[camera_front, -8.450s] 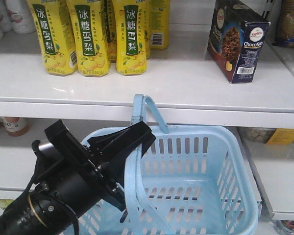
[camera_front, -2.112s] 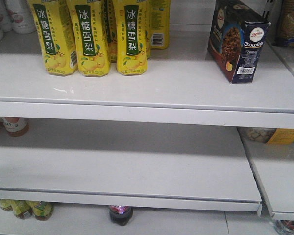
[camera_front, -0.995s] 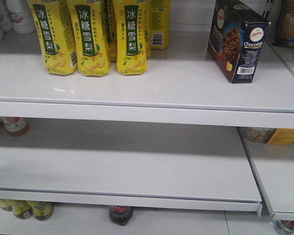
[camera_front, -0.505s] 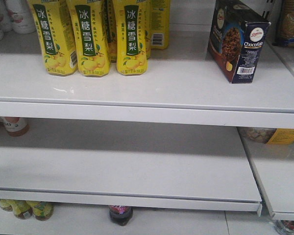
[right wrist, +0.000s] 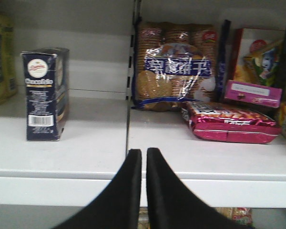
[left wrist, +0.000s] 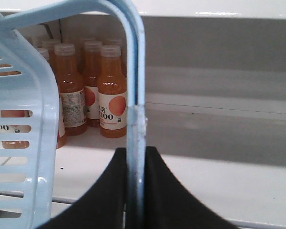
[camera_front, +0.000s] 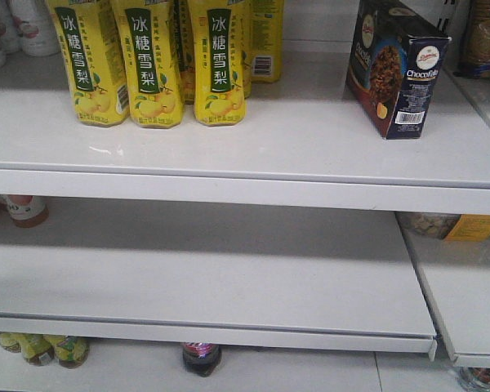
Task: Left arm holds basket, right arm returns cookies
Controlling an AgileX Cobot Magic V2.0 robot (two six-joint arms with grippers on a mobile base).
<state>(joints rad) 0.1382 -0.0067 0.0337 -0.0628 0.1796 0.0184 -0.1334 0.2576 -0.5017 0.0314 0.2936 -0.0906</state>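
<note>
Front view: white shop shelving fills the frame. The upper shelf (camera_front: pixel 294 147) runs across the top half; the cookies (camera_front: pixel 396 69) stand upright on it at upper right, barcode side facing out. A row of yellow bottles (camera_front: pixel 151 61) stands at upper left, well apart from the box. The lower shelf (camera_front: pixel 229 278) spans the middle of the frame, its board bare but for juice bottles at the left end. A yellow pack (camera_front: pixel 474 226) sits at the right edge under the upper shelf. Small bottles (camera_front: pixel 39 349) and the base of a dark bottle (camera_front: pixel 201 356) show along the bottom edge. No arm or basket in this view.

Left wrist view: the left gripper (left wrist: pixel 136 191) is at bottom centre, its two black fingers pressed against a handle of the basket (left wrist: pixel 19 124), which rises between them and arches to upper left. The slotted basket wall fills the left edge. Orange juice bottles (left wrist: pixel 112 93) stand on a white shelf behind, left of centre. Grey shelf backing takes the right half.

Right wrist view: the right gripper (right wrist: pixel 144 191) is at bottom centre, fingers nearly together with a thin gap and nothing between them. The cookies (right wrist: pixel 44 93) stand on the shelf at left. A biscuit bag (right wrist: pixel 174 67) leans upright at centre; a pink packet (right wrist: pixel 231 123) lies flat at right; a pink box (right wrist: pixel 255 71) lies on top of it.
</note>
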